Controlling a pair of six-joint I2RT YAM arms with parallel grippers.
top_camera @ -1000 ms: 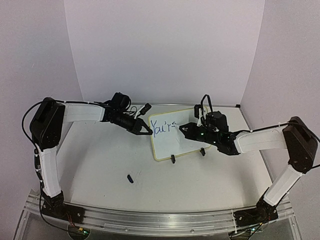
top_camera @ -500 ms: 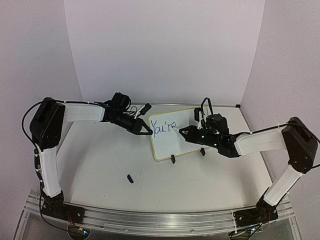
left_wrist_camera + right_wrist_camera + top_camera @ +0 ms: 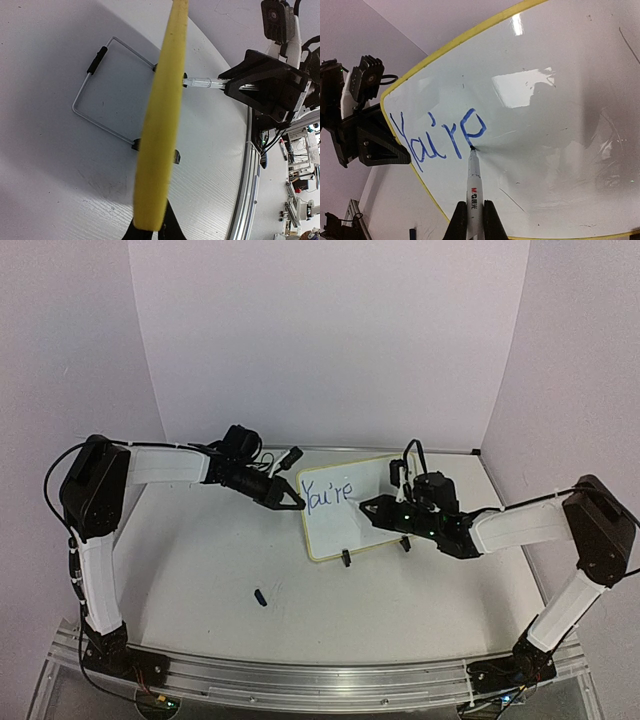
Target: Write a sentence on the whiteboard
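The whiteboard (image 3: 365,530) stands tilted on two black clip feet mid-table, yellow-rimmed. Blue lettering (image 3: 326,494) on it reads "You're"; it also shows in the right wrist view (image 3: 437,137). My right gripper (image 3: 366,506) is shut on a white marker (image 3: 473,187), whose tip touches the board (image 3: 560,125) at the base of the last letter. My left gripper (image 3: 297,503) is shut on the board's left edge; in the left wrist view the yellow rim (image 3: 162,120) runs edge-on out of the jaws. The marker (image 3: 202,82) and right gripper show beyond it.
A small dark marker cap (image 3: 260,597) lies on the table in front of the board, left of centre. A wire stand frame (image 3: 107,90) props the board from behind. White walls enclose the back and sides. An aluminium rail (image 3: 300,680) runs along the near edge.
The right gripper has moved the marker slightly right and down, adding the final "e" to the lettering. The left gripper has kept still on the board's edge.
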